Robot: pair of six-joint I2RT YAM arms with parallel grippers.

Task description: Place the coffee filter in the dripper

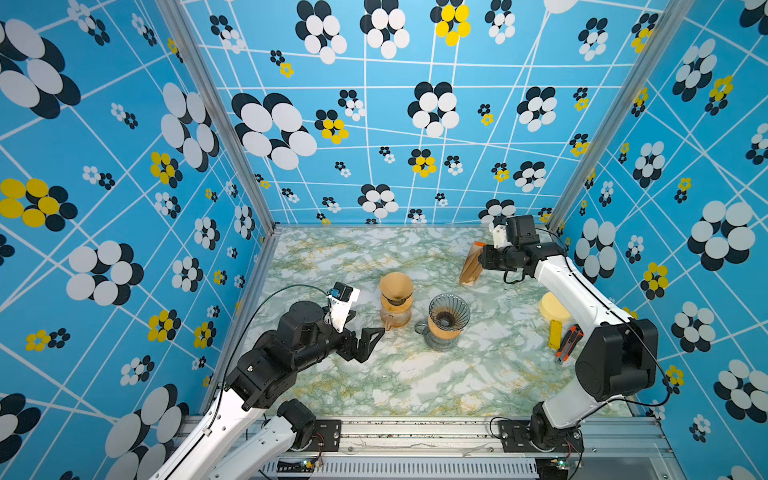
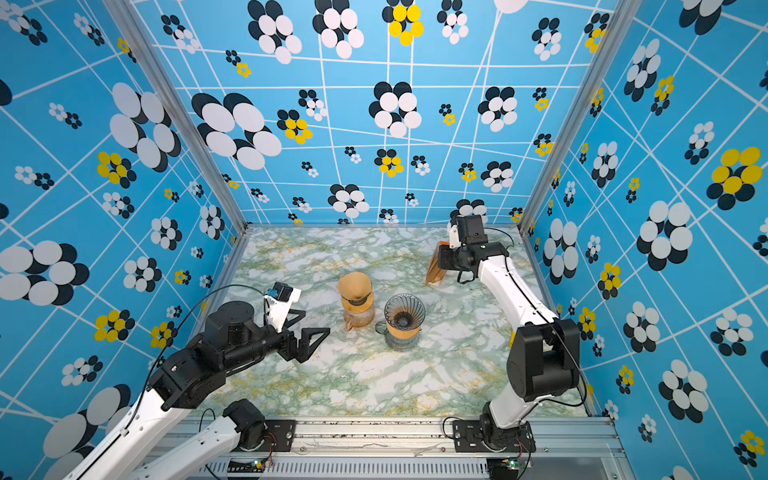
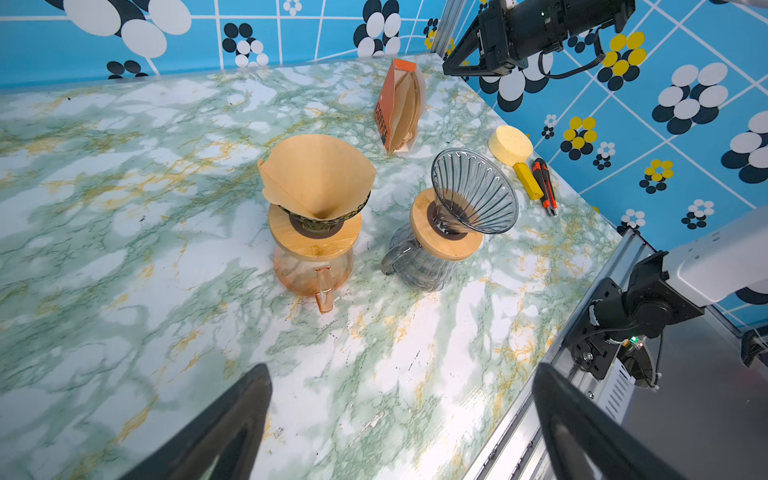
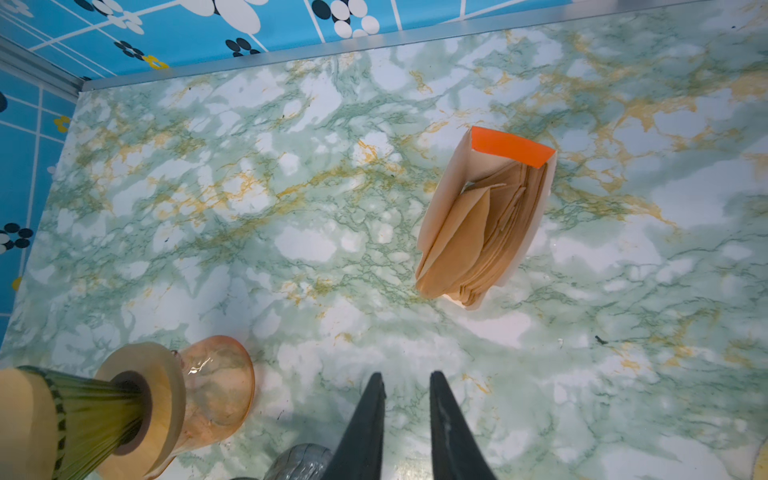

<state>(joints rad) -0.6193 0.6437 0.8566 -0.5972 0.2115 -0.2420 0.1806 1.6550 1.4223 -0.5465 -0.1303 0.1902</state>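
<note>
A brown paper coffee filter (image 1: pixel 395 284) (image 3: pixel 316 174) sits opened in the dripper on the orange carafe (image 3: pixel 311 270) at mid-table. To its right, the ribbed grey glass dripper (image 1: pixel 449 311) (image 2: pixel 404 309) (image 3: pixel 473 191) stands empty on a wooden collar over a grey carafe (image 3: pixel 419 270). An orange pack of folded filters (image 1: pixel 471 264) (image 4: pixel 486 220) stands at the back right. My right gripper (image 4: pixel 406 376) hovers over it, its jaws a narrow gap apart with only marble between them. My left gripper (image 1: pixel 369 322) (image 3: pixel 401 370) is wide open and empty, left of the orange carafe.
A yellow sponge brush (image 1: pixel 552 309) (image 3: pixel 510 143) and an orange-black utility knife (image 1: pixel 568 343) (image 3: pixel 545 187) lie by the right wall under my right arm. Patterned blue walls close in three sides. An aluminium rail (image 1: pixel 415 432) runs along the front.
</note>
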